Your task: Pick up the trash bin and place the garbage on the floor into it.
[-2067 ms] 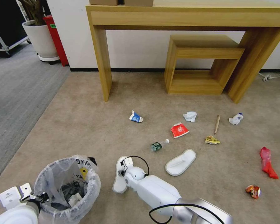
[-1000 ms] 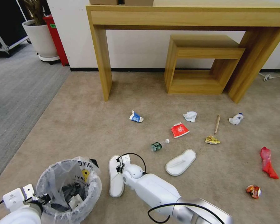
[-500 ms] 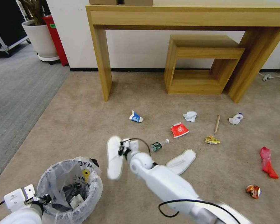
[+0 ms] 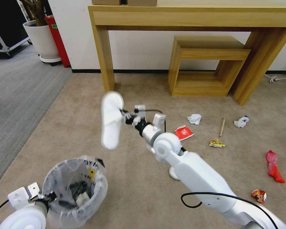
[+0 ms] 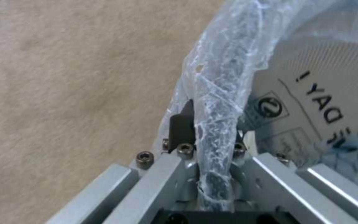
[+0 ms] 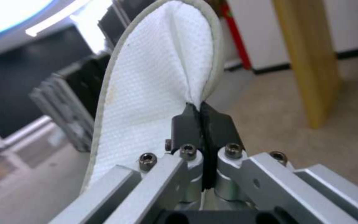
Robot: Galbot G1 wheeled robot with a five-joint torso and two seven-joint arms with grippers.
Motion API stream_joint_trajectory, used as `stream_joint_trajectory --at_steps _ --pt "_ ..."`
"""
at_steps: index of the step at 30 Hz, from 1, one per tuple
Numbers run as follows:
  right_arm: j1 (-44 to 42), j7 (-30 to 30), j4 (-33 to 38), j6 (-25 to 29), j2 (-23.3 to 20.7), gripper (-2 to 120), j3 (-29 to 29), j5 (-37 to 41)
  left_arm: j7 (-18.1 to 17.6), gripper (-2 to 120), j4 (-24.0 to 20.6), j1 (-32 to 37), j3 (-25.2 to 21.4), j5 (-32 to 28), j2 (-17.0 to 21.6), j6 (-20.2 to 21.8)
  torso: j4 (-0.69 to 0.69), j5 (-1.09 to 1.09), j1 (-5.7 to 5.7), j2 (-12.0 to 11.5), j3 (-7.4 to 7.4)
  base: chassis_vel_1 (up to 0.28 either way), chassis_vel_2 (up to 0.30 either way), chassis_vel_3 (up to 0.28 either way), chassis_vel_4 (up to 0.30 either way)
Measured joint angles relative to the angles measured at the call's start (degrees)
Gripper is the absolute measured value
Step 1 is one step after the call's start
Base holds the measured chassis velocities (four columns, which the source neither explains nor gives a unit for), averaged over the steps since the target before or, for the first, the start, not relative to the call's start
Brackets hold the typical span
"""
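Nearest to you, at the lower left of the head view, your left gripper (image 4: 47,198) is closed on the rim of the trash bin (image 4: 74,190). In the left wrist view its dark pads (image 5: 182,127) pinch the rim with the plastic liner (image 5: 224,93) wrapped over it. The liner carries black letters and a yellow mark, and the bin stands or hangs just over the beige carpet (image 4: 85,127); you cannot tell which.

Beyond the bin, your right arm reaches forward and up. Your right gripper (image 4: 125,116) is closed tight on the edge of a white slipper (image 4: 111,119), which hangs in the air, long side nearly upright, above and behind the bin. In the right wrist view the black fingertips (image 6: 186,124) meet on the folded edge of the slipper (image 6: 146,93).

The second slipper (image 4: 172,171) lies on the carpet, mostly hidden behind the right arm. Farther to the right you see an orange wrapper (image 4: 259,195) and a red wrapper (image 4: 272,165). Behind these lie a flattened red paper cup (image 4: 183,132), a yellow wrapper (image 4: 216,143), a wooden stick (image 4: 221,126), one white tissue wad (image 4: 194,118) and another wad (image 4: 241,121) with some blue on it.

At the back, against the wall, stand a tall wooden bench (image 4: 194,19) and a smaller wooden stool (image 4: 206,63) under it.
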Motion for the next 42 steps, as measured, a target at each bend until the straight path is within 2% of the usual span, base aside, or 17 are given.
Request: stream_joint_trajectory --at_steps 9,13,21,26,31,37,42 --pt "-0.48 -1.26 2.12 1.29 0.05 0 -5.33 -0.25 -0.72 0 0.53 -3.6 1.71 -1.4 -0.09 -0.12 0.02 0.0 0.0 0.0 0.0 0.0 0.0 0.0 0.0" --pt "-0.65 -2.18 0.22 2.15 0.9 0 -8.94 -1.93 -2.65 0 0.48 -5.95 2.86 -3.3 0.23 -0.1 0.01 0.0 0.0 0.0 0.0 0.0 0.0 0.0 0.0" --pt "-0.64 -3.14 -2.91 3.96 1.98 0 -12.44 -4.19 -3.29 0 0.0 -6.29 3.34 -3.86 0.69 0.05 0.02 -0.01 0.0 0.0 0.0 0.0 0.0 0.0 0.0" --pt "-0.39 -5.96 -6.92 6.96 2.69 0 -14.35 -10.03 -3.64 0 -0.43 -6.06 3.87 -4.01 0.98 0.08 0.02 -0.01 0.0 0.0 0.0 0.0 0.0 0.0 0.0" --pt "-0.32 -7.1 -8.3 8.71 2.62 0 -15.56 -13.06 -4.16 0 -0.5 -6.1 4.19 -4.53 1.17 0.23 0.02 -0.01 0.0 0.0 0.0 0.0 0.0 0.0 0.0" --pt "-0.84 -9.2 -10.62 13.43 2.24 0 -17.7 -18.83 -4.88 0 -0.78 -6.32 4.56 -5.46 1.99 0.24 0.02 0.0 0.0 0.0 0.0 0.0 0.0 0.0 0.0" --pt "-0.78 -9.81 -11.31 14.71 2.41 0 -18.01 -19.95 -5.0 0 -0.42 -6.49 5.28 -5.41 2.12 0.26 0.02 -0.01 0.0 0.0 0.0 0.0 0.0 0.0 0.0"
